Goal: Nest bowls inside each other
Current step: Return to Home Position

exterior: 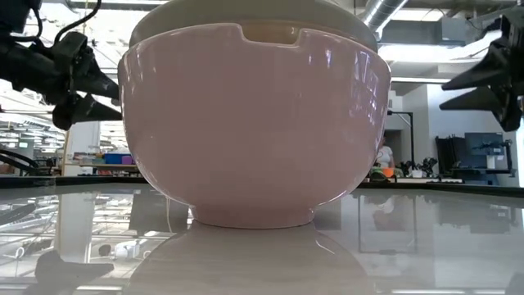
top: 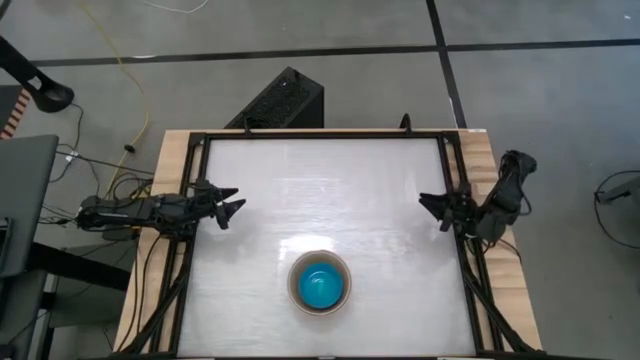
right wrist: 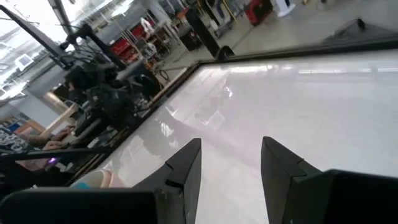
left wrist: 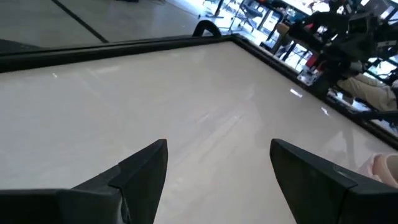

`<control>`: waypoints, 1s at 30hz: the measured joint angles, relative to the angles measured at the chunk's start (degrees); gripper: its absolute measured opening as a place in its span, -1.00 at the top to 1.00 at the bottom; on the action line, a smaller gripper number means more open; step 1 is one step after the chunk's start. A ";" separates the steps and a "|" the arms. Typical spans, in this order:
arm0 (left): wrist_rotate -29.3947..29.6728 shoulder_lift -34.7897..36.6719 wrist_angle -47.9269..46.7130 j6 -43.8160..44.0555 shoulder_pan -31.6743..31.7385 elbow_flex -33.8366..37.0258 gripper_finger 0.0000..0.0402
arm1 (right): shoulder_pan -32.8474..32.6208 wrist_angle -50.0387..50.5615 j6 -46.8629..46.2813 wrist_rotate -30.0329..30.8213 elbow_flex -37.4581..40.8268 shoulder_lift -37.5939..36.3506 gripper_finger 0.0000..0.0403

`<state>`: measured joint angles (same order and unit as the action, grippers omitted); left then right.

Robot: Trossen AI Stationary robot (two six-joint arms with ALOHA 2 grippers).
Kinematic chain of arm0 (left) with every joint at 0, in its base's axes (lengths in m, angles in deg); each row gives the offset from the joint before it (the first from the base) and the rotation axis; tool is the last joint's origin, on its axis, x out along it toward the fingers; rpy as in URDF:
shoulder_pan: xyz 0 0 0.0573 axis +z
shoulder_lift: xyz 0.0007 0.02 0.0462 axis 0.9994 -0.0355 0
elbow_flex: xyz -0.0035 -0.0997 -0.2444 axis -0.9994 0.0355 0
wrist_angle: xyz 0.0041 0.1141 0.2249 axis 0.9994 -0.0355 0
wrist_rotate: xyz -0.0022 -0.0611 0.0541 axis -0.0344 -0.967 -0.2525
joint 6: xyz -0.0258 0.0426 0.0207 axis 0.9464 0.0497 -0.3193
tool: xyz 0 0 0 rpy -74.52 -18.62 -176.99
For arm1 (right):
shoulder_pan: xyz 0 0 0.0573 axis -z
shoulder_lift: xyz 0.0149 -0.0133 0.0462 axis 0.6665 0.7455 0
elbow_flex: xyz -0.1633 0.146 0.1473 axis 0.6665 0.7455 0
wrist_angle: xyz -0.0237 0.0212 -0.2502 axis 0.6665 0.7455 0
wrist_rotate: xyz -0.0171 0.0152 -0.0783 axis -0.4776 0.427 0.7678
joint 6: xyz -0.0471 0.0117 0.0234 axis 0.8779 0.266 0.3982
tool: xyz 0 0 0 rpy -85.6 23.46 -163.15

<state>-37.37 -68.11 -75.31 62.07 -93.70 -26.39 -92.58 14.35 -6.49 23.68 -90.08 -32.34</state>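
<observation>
The bowls [top: 320, 283] stand nested in one stack near the table's front edge, about midway across. A cyan bowl [top: 321, 288] lies innermost, inside a pale rim [top: 296, 270]. The low view shows a pale pink outer wall [exterior: 254, 131] resting on its foot, with a whitish rim [exterior: 254, 18] above it. My left gripper [top: 230, 203] is open at the table's left edge, above the surface and well clear of the stack. My right gripper [top: 432, 208] is partly shut at the right edge, with nothing between its fingers. An edge of the stack shows in each wrist view [left wrist: 382, 165] [right wrist: 93, 180].
A black frame rail [top: 320, 135] runs around the glossy white tabletop [top: 330, 190]. A black box [top: 285, 100] stands on the floor beyond the far edge. The table's middle and far part lie bare between the two grippers.
</observation>
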 joint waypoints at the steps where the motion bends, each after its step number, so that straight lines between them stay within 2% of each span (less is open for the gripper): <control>1: -0.03 -0.01 -0.14 0.18 0.00 0.00 -0.35 | 0.00 -0.62 0.24 0.02 0.31 0.00 0.33; 6: -0.10 -0.01 -1.86 1.20 0.00 0.00 -0.35 | 0.03 -1.05 0.24 -0.48 0.43 0.02 0.33; 8: -0.16 -0.03 -2.64 1.49 0.00 0.00 -0.35 | 0.05 -1.06 0.43 -2.74 0.43 0.02 0.33; 20: -1.57 -0.01 -3.34 -2.37 0.00 -0.13 -0.35 | 0.07 -0.31 11.07 -24.36 0.43 0.02 0.33; 30: -1.90 -0.01 -3.44 -8.34 0.00 -0.13 -0.35 | 0.09 3.06 7.30 -42.83 0.50 0.02 0.33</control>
<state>-39.28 -68.12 -78.75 53.73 -93.70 -26.52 -92.49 17.41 0.81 -19.15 -89.58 -32.32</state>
